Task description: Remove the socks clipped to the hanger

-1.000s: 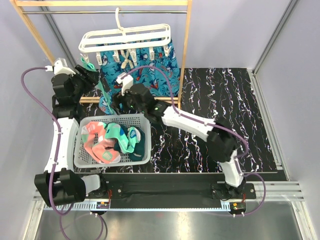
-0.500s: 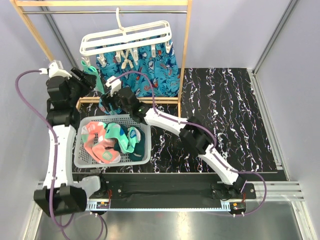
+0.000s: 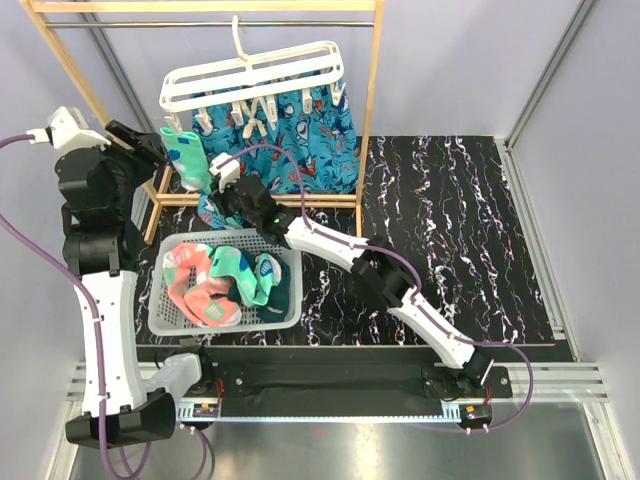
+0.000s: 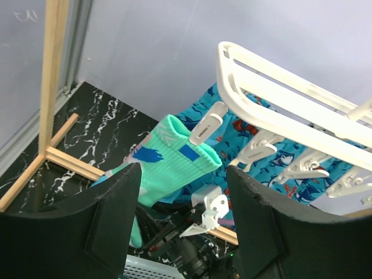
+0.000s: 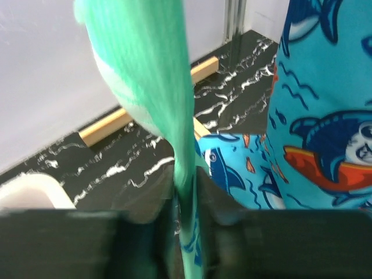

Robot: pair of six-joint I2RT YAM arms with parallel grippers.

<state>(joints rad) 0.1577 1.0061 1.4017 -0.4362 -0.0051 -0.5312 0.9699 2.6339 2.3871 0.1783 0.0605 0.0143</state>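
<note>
The white hanger point(image 3: 250, 75) hangs by its hook from the wooden rack. A mint green sock point(image 3: 183, 155) hangs from a clip point(image 4: 207, 123) at the hanger's left end. My right gripper point(image 5: 186, 195) is shut on the lower part of this sock point(image 5: 145, 75), below the hanger point(image 4: 279, 110). In the top view the right gripper point(image 3: 212, 190) sits just under the sock. My left gripper point(image 4: 183, 232) is open and holds nothing; it looks at the sock point(image 4: 168, 157) from a short way off. In the top view it point(image 3: 148, 150) is left of the sock.
A large blue shark-patterned cloth point(image 3: 300, 125) hangs from the hanger behind its clips. The wooden rack point(image 3: 370, 100) frames the hanger. A white mesh basket point(image 3: 160, 300) at the front left holds several socks, pink, mint and dark teal. Black marbled mat point(image 3: 450, 220) lies to the right.
The right gripper has reached left under the hanger and shut on the mint sock. The left arm has drawn back to the left and risen, its gripper still open.
</note>
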